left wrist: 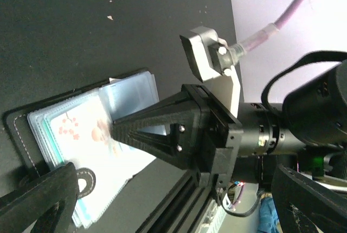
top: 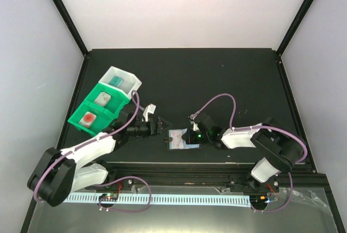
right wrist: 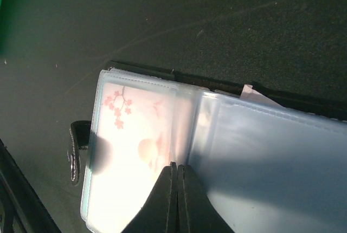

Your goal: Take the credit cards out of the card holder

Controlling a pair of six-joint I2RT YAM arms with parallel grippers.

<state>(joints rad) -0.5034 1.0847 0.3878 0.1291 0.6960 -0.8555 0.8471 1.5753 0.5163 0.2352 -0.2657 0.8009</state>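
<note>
The card holder [top: 180, 141] lies open on the black table between both arms, clear pockets [right wrist: 260, 151] facing up. One pocket holds a pale credit card [right wrist: 135, 130] printed with pink blossoms, also seen in the left wrist view [left wrist: 76, 130]. My right gripper [right wrist: 177, 169] is shut, its tips resting on the pockets at the fold; nothing shows between the tips. My left gripper [top: 165, 126] hovers open just left of the holder, empty. Three credit cards lie in the bins: teal [top: 116, 81], pale [top: 102, 98], red-marked [top: 88, 118].
A green bin [top: 81, 108] with a white bin [top: 130, 78] against it stands at the back left, behind the left arm. A metal rail [top: 179, 168] runs along the table's near edge. The holder's snap strap [right wrist: 76, 151] sticks out on its left side.
</note>
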